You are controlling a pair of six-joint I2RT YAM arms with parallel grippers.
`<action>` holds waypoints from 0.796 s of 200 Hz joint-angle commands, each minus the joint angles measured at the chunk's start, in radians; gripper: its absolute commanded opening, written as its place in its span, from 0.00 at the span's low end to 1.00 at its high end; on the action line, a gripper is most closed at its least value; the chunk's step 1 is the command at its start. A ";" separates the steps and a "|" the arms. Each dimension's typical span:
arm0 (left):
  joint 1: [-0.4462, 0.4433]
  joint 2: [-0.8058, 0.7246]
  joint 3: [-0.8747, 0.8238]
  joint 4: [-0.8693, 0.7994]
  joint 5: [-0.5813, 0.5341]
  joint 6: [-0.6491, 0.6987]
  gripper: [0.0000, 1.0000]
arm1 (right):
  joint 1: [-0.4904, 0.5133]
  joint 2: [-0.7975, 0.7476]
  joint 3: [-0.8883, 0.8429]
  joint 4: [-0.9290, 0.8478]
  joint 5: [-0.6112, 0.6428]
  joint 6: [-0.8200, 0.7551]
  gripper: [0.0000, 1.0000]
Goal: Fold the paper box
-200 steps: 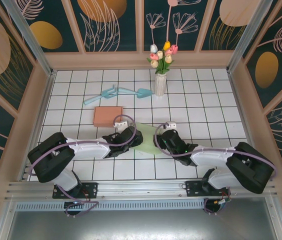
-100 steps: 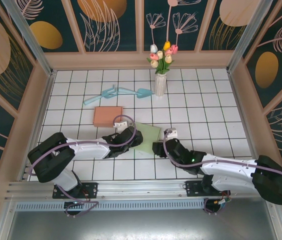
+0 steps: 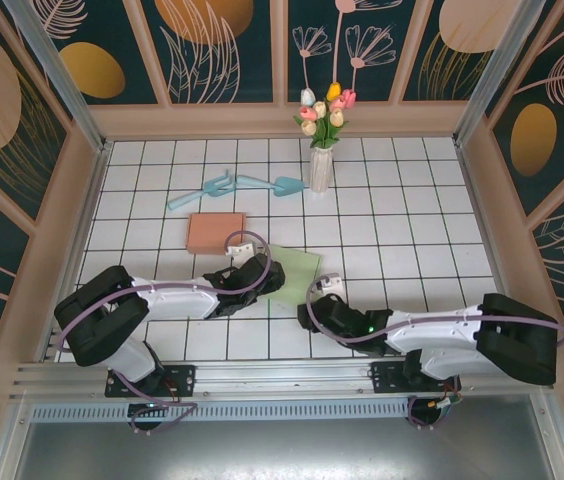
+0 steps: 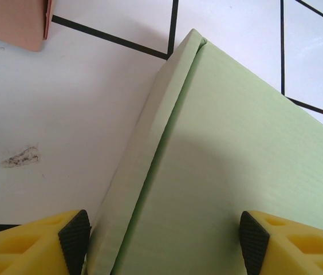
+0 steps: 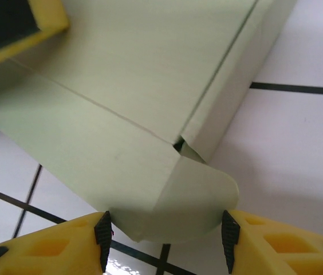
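- Top view: the paper box (image 3: 300, 268), pale green, lies on the white tiled table (image 3: 412, 200) just toward 6 o'clock of its centre.
- The left gripper (image 3: 272, 282) meets the box at its 9 o'clock edge. The right gripper (image 3: 307, 310) sits at its 6 o'clock corner.
- A salmon box (image 3: 215, 232) lies near the green one at its 10 o'clock. A vase of tulips (image 3: 320, 165) stands well apart at 12 o'clock, and a teal scoop (image 3: 232, 185) lies beside the vase, at its 9 o'clock.
- Left wrist view: the paper box (image 4: 230, 160) runs from 12 o'clock down to 6 o'clock, with one side wall (image 4: 144, 149) folded up along its 9 o'clock edge.
- The left gripper (image 4: 163, 240) stands with its jaws wide apart. One pad (image 4: 74, 238) is just beside the side wall and the other is over the top panel, so we see no clamp.
- A corner of the salmon box (image 4: 12, 23) shows at 10 o'clock.
- Right wrist view: the paper box (image 5: 133, 74) spans from 9 to 1 o'clock. A rounded flap (image 5: 190, 200) sticks out at 6 o'clock.
- The right gripper (image 5: 165, 240) brackets that flap, with a pad (image 5: 103, 240) at each side of it. We cannot tell whether the pads are pinching it.
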 commanded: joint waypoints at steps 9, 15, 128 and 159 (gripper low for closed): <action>-0.002 -0.003 -0.021 -0.062 -0.024 -0.006 0.71 | 0.007 0.041 0.024 0.082 0.018 0.018 0.51; -0.002 -0.002 -0.021 -0.062 -0.025 -0.007 0.71 | 0.007 0.045 0.022 0.098 0.013 0.018 0.50; -0.003 0.009 -0.023 -0.049 -0.017 -0.005 0.70 | 0.008 0.022 0.018 0.160 -0.013 0.005 0.48; -0.003 0.021 -0.019 -0.045 -0.013 -0.005 0.70 | 0.007 0.015 0.024 0.168 -0.036 -0.009 0.46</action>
